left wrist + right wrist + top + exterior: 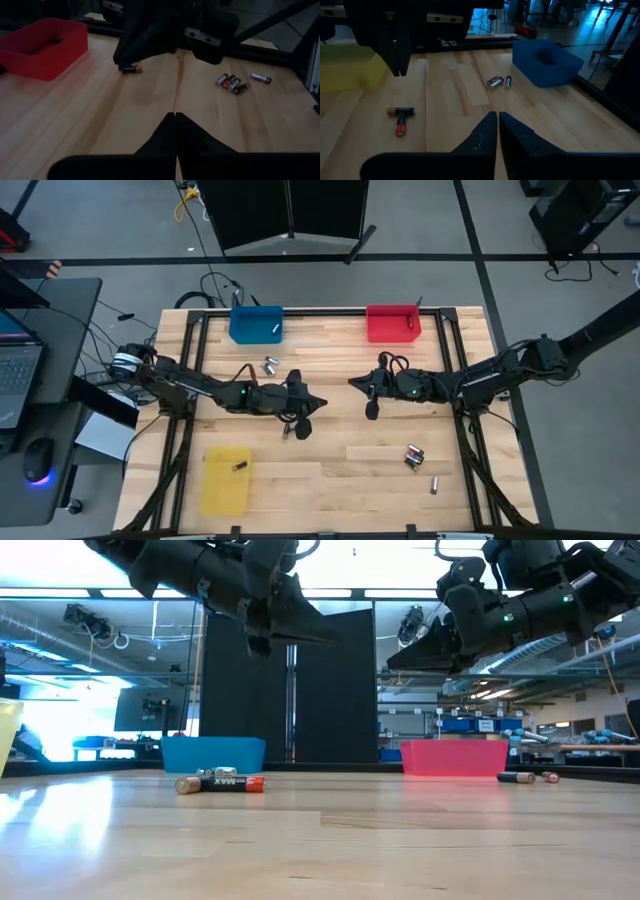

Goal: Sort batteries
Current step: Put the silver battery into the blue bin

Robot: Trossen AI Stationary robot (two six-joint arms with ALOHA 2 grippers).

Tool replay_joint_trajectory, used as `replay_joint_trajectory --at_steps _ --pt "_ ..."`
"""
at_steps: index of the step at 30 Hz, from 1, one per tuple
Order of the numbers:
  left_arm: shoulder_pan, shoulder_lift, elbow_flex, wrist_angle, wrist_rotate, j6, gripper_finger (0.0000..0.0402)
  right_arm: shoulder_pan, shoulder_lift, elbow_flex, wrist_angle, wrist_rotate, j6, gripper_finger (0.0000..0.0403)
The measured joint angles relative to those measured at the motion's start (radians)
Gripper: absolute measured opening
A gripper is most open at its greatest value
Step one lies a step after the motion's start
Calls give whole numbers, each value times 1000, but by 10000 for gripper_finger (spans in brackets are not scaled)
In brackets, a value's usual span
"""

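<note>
Room: a workshop with shelving and ceiling strip lights beyond the worktop, which is pale wood planks in a dark frame.
Bins: blue bin and red bin at the far edge, yellow bin at the near left corner.
Left pincer: hangs above mid-worktop, tips pressed together, holding nothing.
Right pincer: hangs facing it from the right, tips likewise closed and empty; the two are near but apart.
Batteries: three silver cells lie near the blue bin; a black-and-red cell lies below the left pincer with another touching it; a cluster and a lone silver cell lie at the near right.
In bins: one cell in each bin.
</note>
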Motion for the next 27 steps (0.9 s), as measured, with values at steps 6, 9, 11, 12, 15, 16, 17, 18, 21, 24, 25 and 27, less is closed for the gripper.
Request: replay_joint_trajectory --at_steps 6,9,11,12,15,16,17,18,21,24,25,27 --pt "0 0 1 6 -3 0 2 0 0 0 1 0 0 28" --pt "0 0 2 8 -3 0 2 0 0 0 1 0 0 30" --pt "-1 0 2 8 -4 0 2 0 0 0 1 0 0 31" --pt "-1 0 2 8 -5 0 2 0 0 0 1 0 0 31" --pt "-1 0 2 8 -6 11 2 0 0 0 1 0 0 32" --pt "-1 0 2 8 -6 19 2 0 0 0 1 0 0 31" --pt "-1 0 2 8 -6 22 2 0 0 0 1 0 0 30" --pt "-1 0 2 8 -6 22 2 0 0 0 1 0 0 30" --pt "3 0 2 8 -6 23 2 0 0 0 2 0 0 29" --pt "4 0 2 8 -6 25 2 0 0 0 2 0 0 30" --pt "4 0 2 8 -6 26 2 0 0 0 2 0 0 31" --pt "4 0 3 8 -6 26 2 0 0 0 2 0 0 32"
